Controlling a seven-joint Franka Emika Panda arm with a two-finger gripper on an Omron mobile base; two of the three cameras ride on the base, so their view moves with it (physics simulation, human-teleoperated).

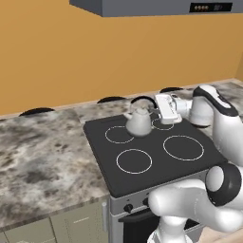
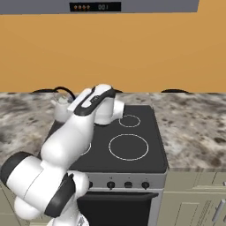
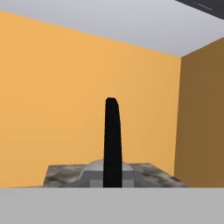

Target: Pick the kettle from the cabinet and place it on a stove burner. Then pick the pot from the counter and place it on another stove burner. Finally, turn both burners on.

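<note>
the flat black glass cooktop [image 1: 156,163] carries thin white ring burners [image 1: 134,161] and is set into the mottled marble-look counter [image 1: 38,152]. the small silver-grey, cone-shaped kettle [image 1: 139,122] hangs above the cooktop's back part, between the two rear rings. the gripper [image 1: 157,107] is pinched together on the kettle's arched black handle [image 3: 112,140], just above its body.

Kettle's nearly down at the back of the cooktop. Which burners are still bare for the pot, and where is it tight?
Bare: the front-left ring and the large front-right ring, bordered by the knob row in front. The counter left of the cooktop is bare too. Tight: the back row, where the gripper holds the kettle by its handle.
</note>
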